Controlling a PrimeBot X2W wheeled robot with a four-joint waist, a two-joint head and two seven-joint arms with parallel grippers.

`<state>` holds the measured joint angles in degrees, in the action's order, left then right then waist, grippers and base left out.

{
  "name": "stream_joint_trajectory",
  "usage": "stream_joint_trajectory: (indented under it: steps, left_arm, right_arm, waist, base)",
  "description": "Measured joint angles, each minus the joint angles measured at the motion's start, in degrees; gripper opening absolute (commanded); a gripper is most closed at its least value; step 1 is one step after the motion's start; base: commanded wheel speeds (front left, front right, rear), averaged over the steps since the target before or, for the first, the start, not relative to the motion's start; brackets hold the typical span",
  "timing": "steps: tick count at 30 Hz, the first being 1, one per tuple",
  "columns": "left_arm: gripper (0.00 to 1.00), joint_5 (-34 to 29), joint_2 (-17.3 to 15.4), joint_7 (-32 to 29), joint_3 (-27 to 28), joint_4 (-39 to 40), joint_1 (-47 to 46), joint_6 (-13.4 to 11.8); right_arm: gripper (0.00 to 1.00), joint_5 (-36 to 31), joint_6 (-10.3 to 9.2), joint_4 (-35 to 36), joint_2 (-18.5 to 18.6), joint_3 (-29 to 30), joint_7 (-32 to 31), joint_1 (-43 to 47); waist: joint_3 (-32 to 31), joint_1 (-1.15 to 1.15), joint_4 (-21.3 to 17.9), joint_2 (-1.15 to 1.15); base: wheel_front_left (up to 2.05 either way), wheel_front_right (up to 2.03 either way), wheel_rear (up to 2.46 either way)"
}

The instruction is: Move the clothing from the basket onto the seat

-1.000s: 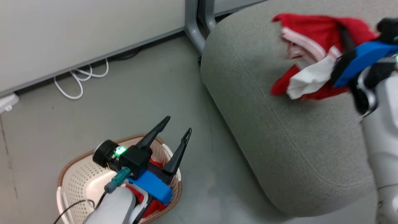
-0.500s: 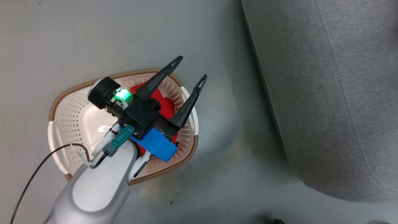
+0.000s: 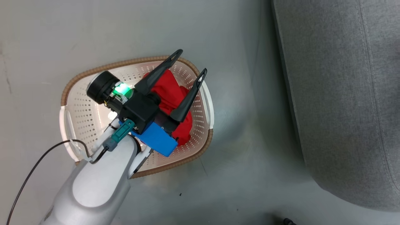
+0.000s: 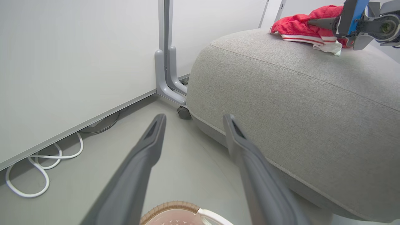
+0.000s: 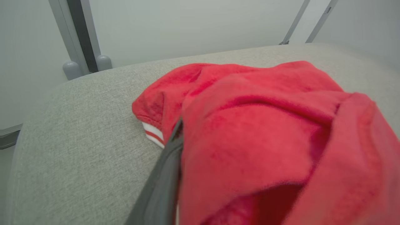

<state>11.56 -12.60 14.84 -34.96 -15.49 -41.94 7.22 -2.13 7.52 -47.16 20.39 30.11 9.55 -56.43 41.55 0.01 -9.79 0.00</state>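
A red piece of clothing [image 3: 168, 90] lies in the cream perforated basket [image 3: 84, 109] on the floor. My left gripper [image 3: 192, 61] hangs over it, open, with nothing between its fingers [image 4: 150, 147]. The grey seat [image 3: 343, 93] stands to the right of the basket. In the left wrist view more red clothing [image 4: 297, 26] with a white striped band lies on top of the seat [image 4: 297, 103], and my right gripper [image 4: 312, 22] is in it. In the right wrist view this clothing [image 5: 250, 125] drapes over one dark finger [image 5: 165, 168] and hides the other.
A pale wall panel with a grey post [image 4: 165, 62] and a caster [image 4: 183, 112] stands behind the seat. A white cable [image 4: 40, 162] loops on the floor by the wall. Grey floor lies between basket and seat.
The head camera has swung down over the basket, so the seat's top and the right arm have left that view. My left gripper stays open above the basket.
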Motion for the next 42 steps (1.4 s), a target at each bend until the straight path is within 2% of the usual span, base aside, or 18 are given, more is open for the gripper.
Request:
stream_joint_trajectory:
  steps: [8,18,23,24,30,37,42]
  left_arm:
    - [1.00,1.5,1.5,0.2,1.1,-1.1,2.4,0.0]
    - [1.00,3.6,5.1,0.2,7.3,-3.0,13.9,-0.1]
    - [1.00,4.0,5.8,0.2,11.7,-4.0,21.1,-0.6]
    - [1.00,4.0,6.1,0.2,13.3,-4.3,23.7,-0.7]
    - [1.00,3.8,7.2,0.2,17.0,-4.8,29.0,-1.0]
    - [1.00,3.3,8.1,0.2,20.4,-4.9,33.0,-1.1]
    - [1.00,2.5,8.3,0.2,22.3,-4.9,33.9,-1.1]
  right_arm:
    - [1.00,-2.7,0.00,-1.8,-0.9,-2.5,2.3,2.7]
    - [1.00,-3.2,0.00,3.3,-5.7,-5.6,2.7,16.6]
    - [1.00,-2.4,0.00,10.2,-9.4,-8.9,0.2,24.1]
    - [1.00,-2.4,0.00,13.8,-10.5,-10.5,-1.2,27.8]
    - [1.00,-0.4,0.00,25.7,-12.7,-15.2,-5.8,39.0]
    - [1.00,1.8,0.00,38.5,-14.8,-19.1,-11.5,49.9]
    - [1.00,2.4,0.00,44.9,-15.8,-21.0,-14.1,53.9]
  waist:
    - [-5.0,0.00,0.3,0.00]
    - [-17.9,-0.02,0.8,0.00]
    - [-25.3,-0.02,1.1,0.00]
    - [-28.2,-0.03,1.2,0.00]
    - [-35.4,-0.04,2.4,0.00]
    - [-40.1,-0.02,6.1,0.00]
    - [-41.4,-0.01,9.0,0.00]
  base:
    - [0.00,0.00,0.00]
    - [0.00,0.00,0.00]
    - [0.00,0.00,0.00]
    - [0.00,0.00,0.00]
    - [0.00,0.00,0.00]
    - [0.00,0.00,0.00]
    - [0.00,0.00,0.00]
